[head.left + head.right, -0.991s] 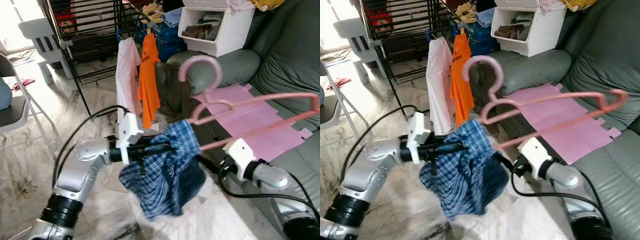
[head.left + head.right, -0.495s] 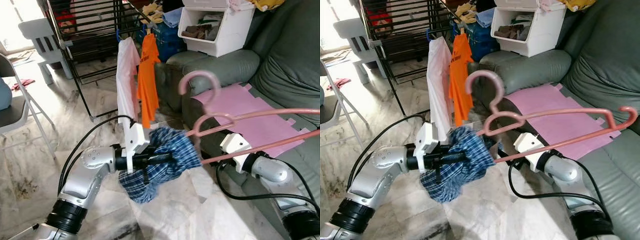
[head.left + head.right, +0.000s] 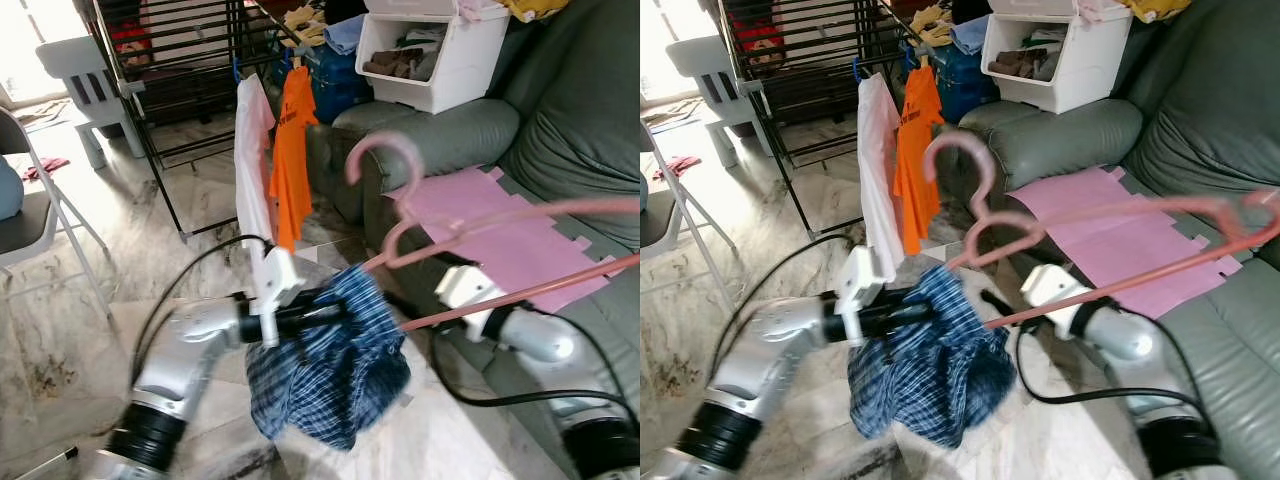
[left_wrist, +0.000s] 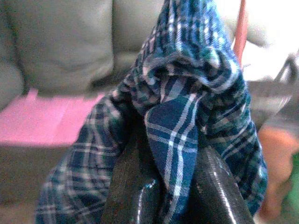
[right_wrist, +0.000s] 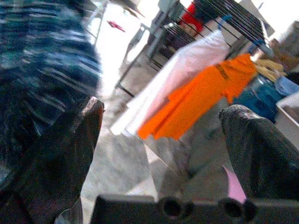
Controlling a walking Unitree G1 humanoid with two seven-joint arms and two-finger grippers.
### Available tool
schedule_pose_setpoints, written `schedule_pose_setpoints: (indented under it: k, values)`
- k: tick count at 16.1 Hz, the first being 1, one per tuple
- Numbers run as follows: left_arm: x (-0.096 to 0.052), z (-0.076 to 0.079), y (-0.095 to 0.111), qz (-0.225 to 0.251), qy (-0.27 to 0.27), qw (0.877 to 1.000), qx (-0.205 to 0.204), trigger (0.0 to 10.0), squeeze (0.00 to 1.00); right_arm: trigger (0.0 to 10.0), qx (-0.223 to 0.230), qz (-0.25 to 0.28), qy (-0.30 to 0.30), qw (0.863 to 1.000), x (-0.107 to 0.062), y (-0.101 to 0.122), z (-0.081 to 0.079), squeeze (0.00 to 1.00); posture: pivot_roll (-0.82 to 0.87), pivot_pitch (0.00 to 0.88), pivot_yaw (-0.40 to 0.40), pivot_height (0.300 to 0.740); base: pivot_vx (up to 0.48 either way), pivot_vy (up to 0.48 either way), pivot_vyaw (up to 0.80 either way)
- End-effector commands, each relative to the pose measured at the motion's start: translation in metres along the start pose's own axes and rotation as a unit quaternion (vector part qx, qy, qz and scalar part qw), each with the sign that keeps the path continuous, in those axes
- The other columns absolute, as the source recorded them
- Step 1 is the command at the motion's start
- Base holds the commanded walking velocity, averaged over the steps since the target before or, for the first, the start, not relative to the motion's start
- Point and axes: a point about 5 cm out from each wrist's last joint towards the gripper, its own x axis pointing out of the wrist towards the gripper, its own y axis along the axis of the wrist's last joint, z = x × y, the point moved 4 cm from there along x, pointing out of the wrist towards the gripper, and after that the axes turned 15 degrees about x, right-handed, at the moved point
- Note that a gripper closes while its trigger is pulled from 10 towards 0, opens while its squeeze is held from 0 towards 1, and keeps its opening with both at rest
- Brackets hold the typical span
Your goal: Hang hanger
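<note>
A pink hanger (image 3: 470,225) lies level between my arms, hook (image 3: 383,150) pointing up. Its lower bar (image 3: 1120,285) runs past my right wrist toward the sofa. A blue plaid cloth (image 3: 330,375) hangs bunched from the hanger's left end. My left gripper (image 3: 335,305) is shut on this cloth; in the left wrist view a fold of the plaid cloth (image 4: 180,121) is pinched between the two fingers (image 4: 135,196). My right gripper (image 3: 992,302) is just right of the cloth, and in the right wrist view its fingers (image 5: 70,154) stand wide apart with nothing between them.
A black drying rack (image 3: 185,60) stands ahead with a white garment (image 3: 252,150) and an orange shirt (image 3: 295,150) hanging from it. A grey sofa (image 3: 560,120) with a pink sheet (image 3: 520,245) is right. A white bin (image 3: 440,55) sits behind; a folding chair (image 3: 30,220) is left.
The plaid cloth has dropped open and hangs lower and wider than half a second ago. The hanger's hook has shifted left and up. My left arm is blurred with motion.
</note>
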Motion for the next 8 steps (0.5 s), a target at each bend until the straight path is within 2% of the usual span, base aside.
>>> schedule_pose_setpoints:
  k: [1,3,5,7,8]
  values:
    - [0.004,-0.004,0.014,0.028,0.018,0.999,-0.003,0.0,0.0,10.0,-0.013,0.014,0.016,1.0,0.007,0.009,-0.005,0.0,-0.13,0.0,0.042,0.74,0.0,0.0,0.0]
    - [0.02,-0.005,0.027,0.067,0.041,0.997,-0.005,0.0,0.0,10.0,0.02,0.007,0.045,0.999,0.014,0.003,-0.022,0.0,-0.13,0.0,0.042,0.74,0.0,0.0,0.0]
    - [0.026,-0.008,0.029,0.068,0.052,0.996,0.009,0.0,0.0,10.0,0.04,-0.001,0.074,0.996,0.014,0.0,-0.035,0.0,-0.13,0.0,0.042,0.74,0.0,0.0,0.0]
    - [0.025,-0.014,0.024,0.053,0.07,0.996,0.026,0.0,0.0,10.0,0.061,-0.007,0.093,0.994,0.011,-0.001,-0.041,0.0,-0.13,0.0,0.044,0.74,0.0,0.0,0.0]
    - [0.021,-0.022,0.019,0.034,0.095,0.994,0.043,0.0,0.0,10.0,0.088,-0.012,0.108,0.99,0.007,-0.002,-0.044,0.0,-0.14,0.0,0.048,0.74,0.0,0.0,0.0]
